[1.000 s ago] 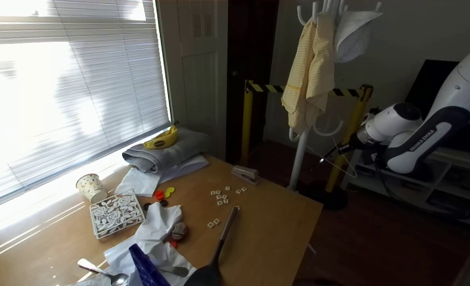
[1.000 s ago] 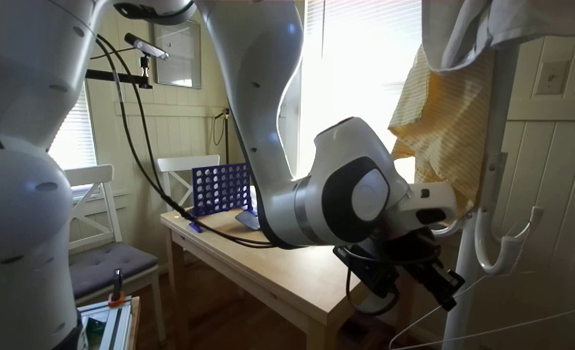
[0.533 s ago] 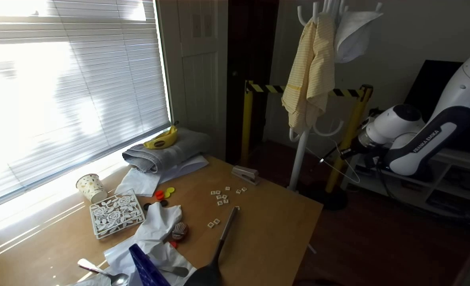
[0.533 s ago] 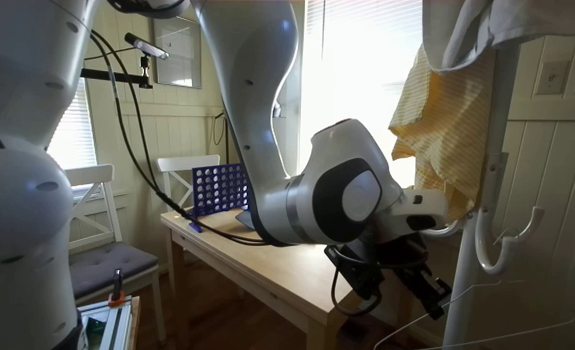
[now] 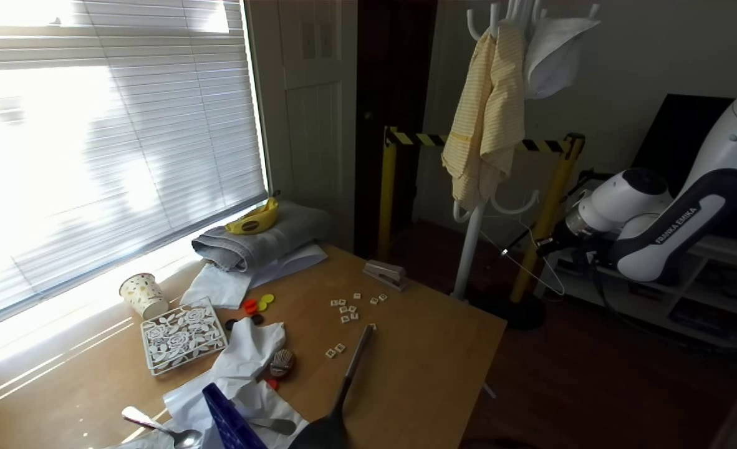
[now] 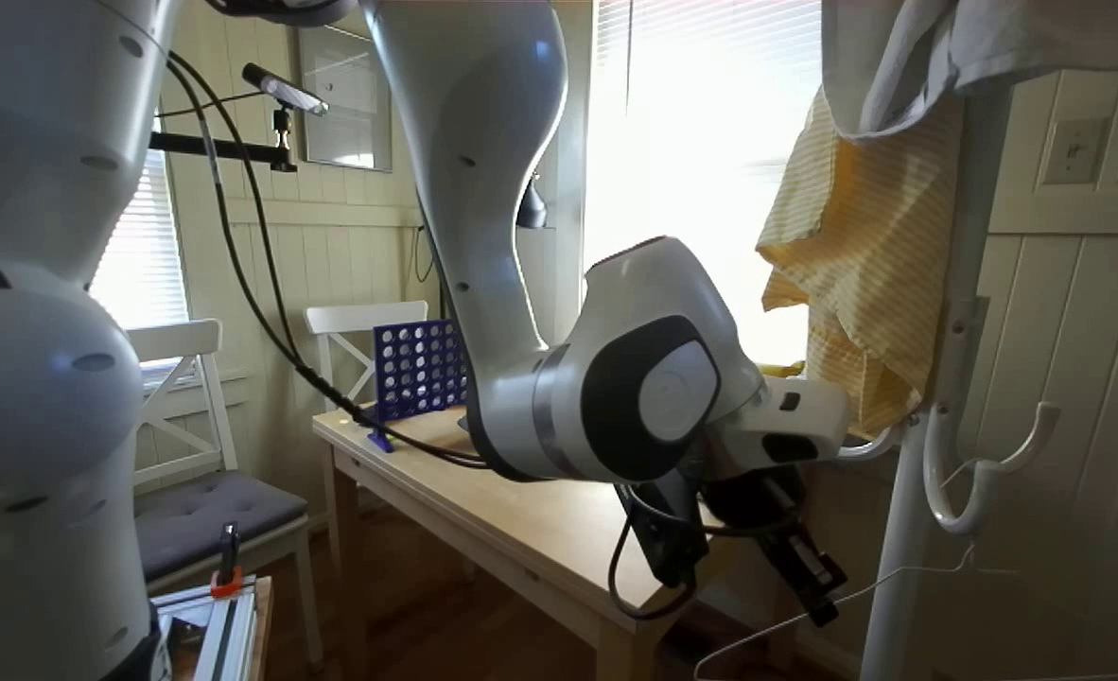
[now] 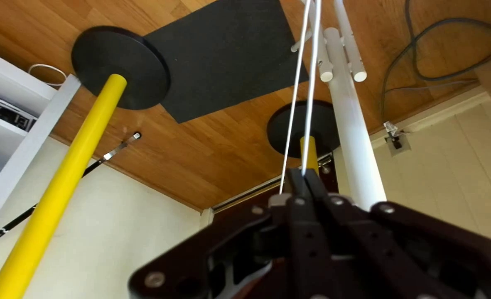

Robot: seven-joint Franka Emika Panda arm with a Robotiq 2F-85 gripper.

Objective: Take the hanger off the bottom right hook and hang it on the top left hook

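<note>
The hanger is a thin bare wire triangle, also visible in an exterior view and in the wrist view. My gripper is shut on one wire of it; the fingertips pinch the wire in the wrist view. The hanger's curved top is at the lower hook of the white rack; I cannot tell whether it is around or beside it. My gripper is to one side of the rack pole. The upper hook shows at the rack's top.
A pale yellow garment and a white cloth hang on the rack. Yellow barrier posts stand behind it. A wooden table with small objects is near. In the wrist view a yellow post and white shelves show.
My gripper has moved away from the rack pole and slightly down, with the hanger in it. The hanger's curved top has shifted and dropped relative to the lower hook. The garments have not moved.
</note>
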